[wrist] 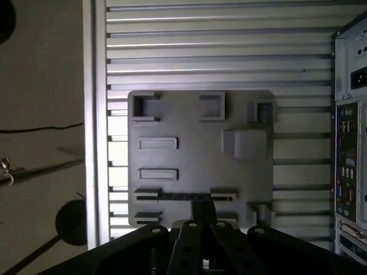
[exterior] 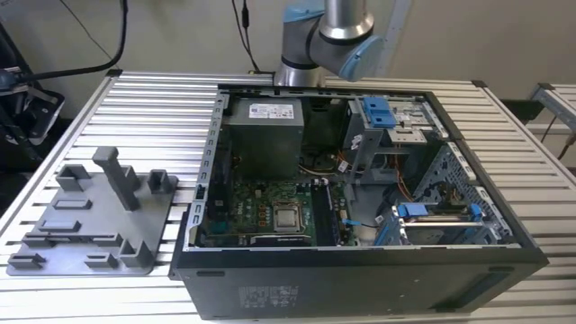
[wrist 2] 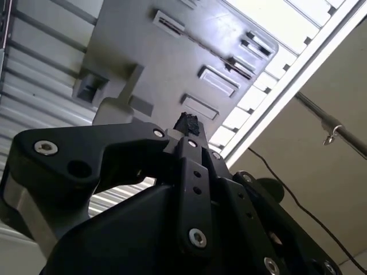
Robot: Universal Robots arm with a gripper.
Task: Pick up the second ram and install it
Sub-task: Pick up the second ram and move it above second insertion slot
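In the first wrist view the second ram [wrist: 172,196] is a thin dark strip standing on edge in a long slot of the grey fixture tray [wrist: 189,123]. My gripper [wrist: 202,211] hangs above the tray, over the middle of that strip and apart from it. Its black fingers are drawn together with nothing between them. In the second wrist view the same gripper [wrist 2: 186,122] points at the tray [wrist 2: 149,51] from above. The tray [exterior: 67,233] lies on the slatted table at the exterior view's left.
An open computer case [exterior: 360,270] sits to the exterior view's right of the tray, with its motherboard [exterior: 261,212], a power-supply box [exterior: 263,135] and blue drive clips [exterior: 380,111]. The arm's base [exterior: 324,40] stands behind the case. The tray carries upright posts [exterior: 117,177].
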